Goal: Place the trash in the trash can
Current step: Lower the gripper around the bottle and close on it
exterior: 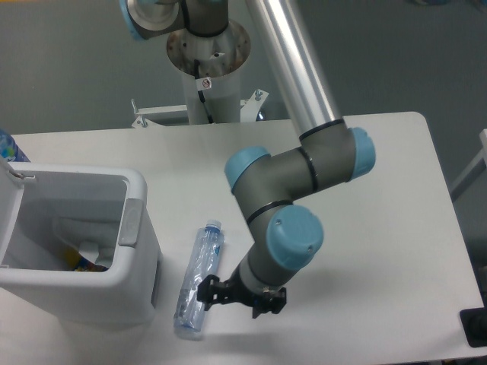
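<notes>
A crushed clear plastic bottle [197, 280] with a pale blue cap lies lengthwise on the table, just right of the trash can [135, 228]. That can is a large white bin with a grey side panel, standing at the front left. Inside it I see a white crumpled piece [89, 248] and a bit of something coloured beside it. My gripper [238, 298] hangs low over the table at the bottle's lower right side. It is open, fingers spread wide. The left finger [206, 292] overlaps the bottle's right edge; whether it touches is unclear.
The arm's elbow and blue-capped joints [293, 236] rise above the table's middle. The robot's base column [207, 68] stands at the back. A blue object [9, 148] peeks in at the left edge behind the bin. The table's front edge runs close below the gripper.
</notes>
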Available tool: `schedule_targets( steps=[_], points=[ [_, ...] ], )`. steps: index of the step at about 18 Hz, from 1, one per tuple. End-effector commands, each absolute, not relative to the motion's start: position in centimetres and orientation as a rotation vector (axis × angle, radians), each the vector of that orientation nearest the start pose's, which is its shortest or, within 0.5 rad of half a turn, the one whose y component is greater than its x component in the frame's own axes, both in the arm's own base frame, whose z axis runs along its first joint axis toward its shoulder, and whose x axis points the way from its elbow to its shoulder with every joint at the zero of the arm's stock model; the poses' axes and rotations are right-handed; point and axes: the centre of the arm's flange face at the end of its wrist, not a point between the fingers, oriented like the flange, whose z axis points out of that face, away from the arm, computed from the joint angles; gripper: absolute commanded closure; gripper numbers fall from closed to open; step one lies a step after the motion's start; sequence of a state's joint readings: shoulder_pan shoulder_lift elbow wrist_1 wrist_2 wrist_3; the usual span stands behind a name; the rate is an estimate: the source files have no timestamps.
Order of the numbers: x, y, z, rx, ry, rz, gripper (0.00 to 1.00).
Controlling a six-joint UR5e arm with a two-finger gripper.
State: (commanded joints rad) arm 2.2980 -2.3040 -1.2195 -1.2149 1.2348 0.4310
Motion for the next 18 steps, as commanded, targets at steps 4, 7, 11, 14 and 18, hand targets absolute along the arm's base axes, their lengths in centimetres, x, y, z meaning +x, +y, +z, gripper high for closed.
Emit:
schedule_targets(
  steps=[4, 7, 11, 14, 18],
  points=[
    [-35.2, 68.2, 21.0, -2.992, -0.422, -0.384, 0.00],
    [-34.3, 69.0, 20.0, -3.009, -0.406, -0.384, 0.00],
    [-34.0, 69.3, 19.2, -3.017, -0.435, -0.393, 0.00],
    [-33.9, 69.4, 19.1, -3.017, -0.438, -0.393, 0.00],
    [-33.1, 69.5, 18.7, -3.054, -0.418, -0.344, 0.00]
  ],
)
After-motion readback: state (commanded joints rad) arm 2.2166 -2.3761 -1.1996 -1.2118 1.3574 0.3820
